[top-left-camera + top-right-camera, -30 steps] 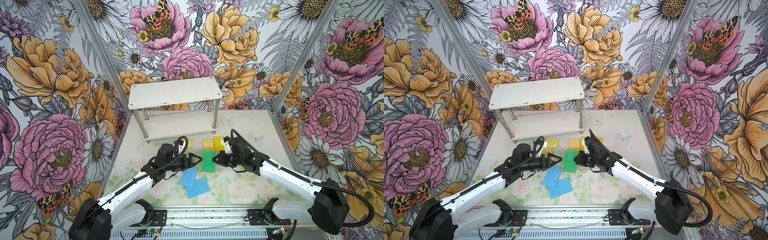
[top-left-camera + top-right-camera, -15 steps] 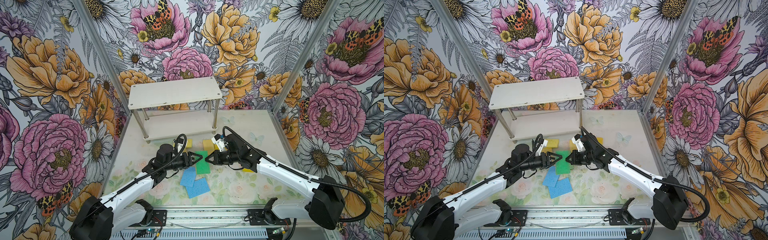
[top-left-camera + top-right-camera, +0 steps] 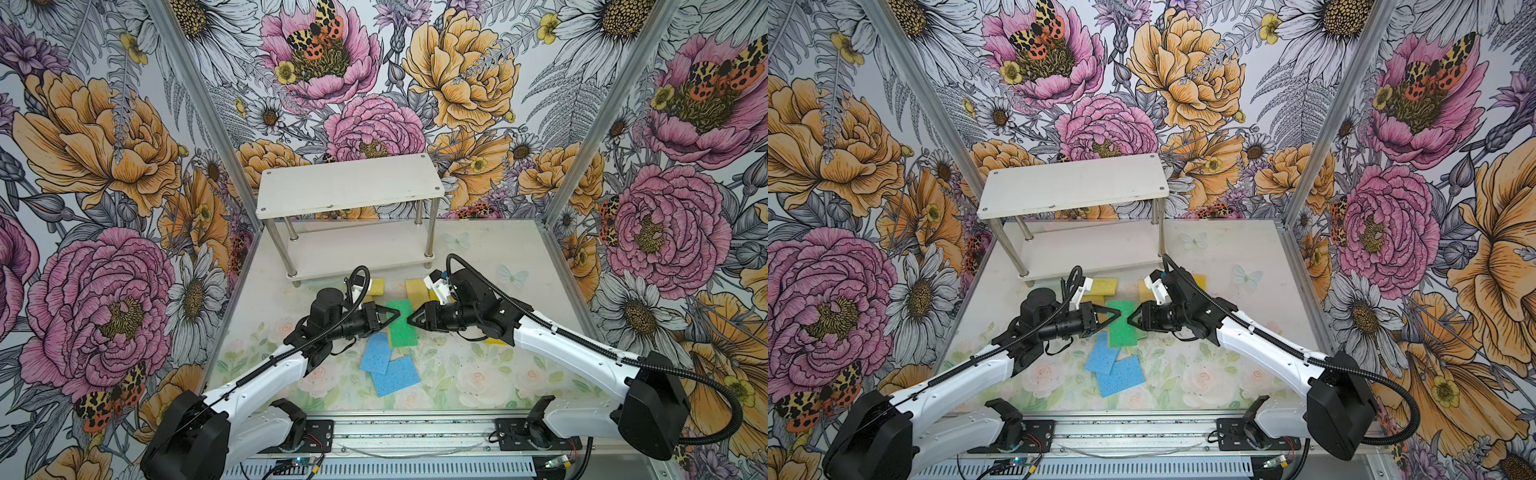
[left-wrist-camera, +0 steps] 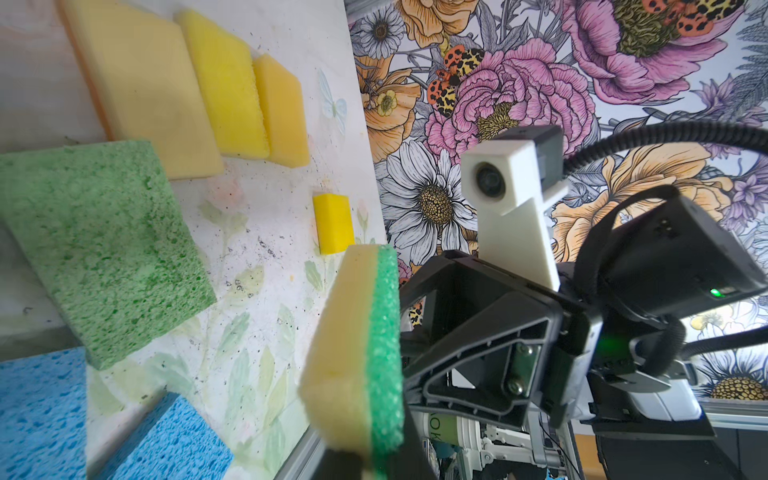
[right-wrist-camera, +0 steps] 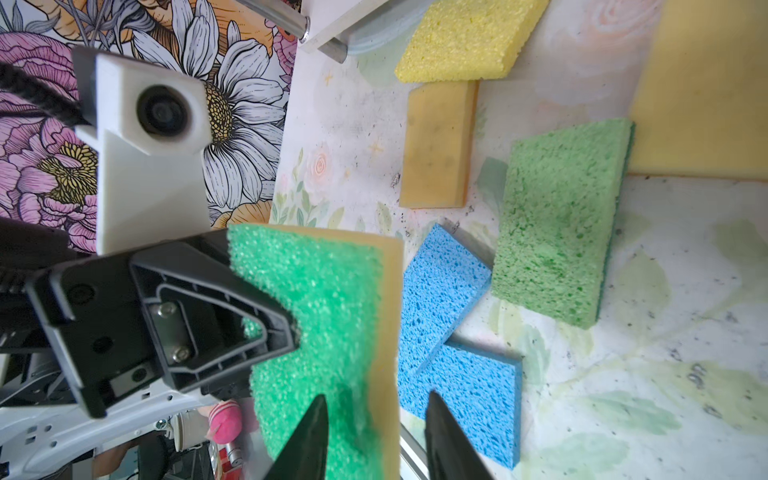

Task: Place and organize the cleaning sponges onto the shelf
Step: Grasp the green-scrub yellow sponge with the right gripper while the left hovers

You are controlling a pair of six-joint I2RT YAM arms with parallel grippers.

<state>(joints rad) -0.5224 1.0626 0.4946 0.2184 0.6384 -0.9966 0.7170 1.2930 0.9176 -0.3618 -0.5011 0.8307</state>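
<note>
Left tool [image 3: 395, 316] clamped green-and-yellow rectangular foam sponge [image 5: 316, 299]; right tool [image 5: 376, 399] stood parted around it; white two-tier shelf [image 3: 349, 189] lay beyond.

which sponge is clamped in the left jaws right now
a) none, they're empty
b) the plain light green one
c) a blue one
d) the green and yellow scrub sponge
d: the left gripper is shut on the green and yellow scrub sponge and holds it up edge-on, while the light green sponge lies loose, apart from the jaws.
</note>
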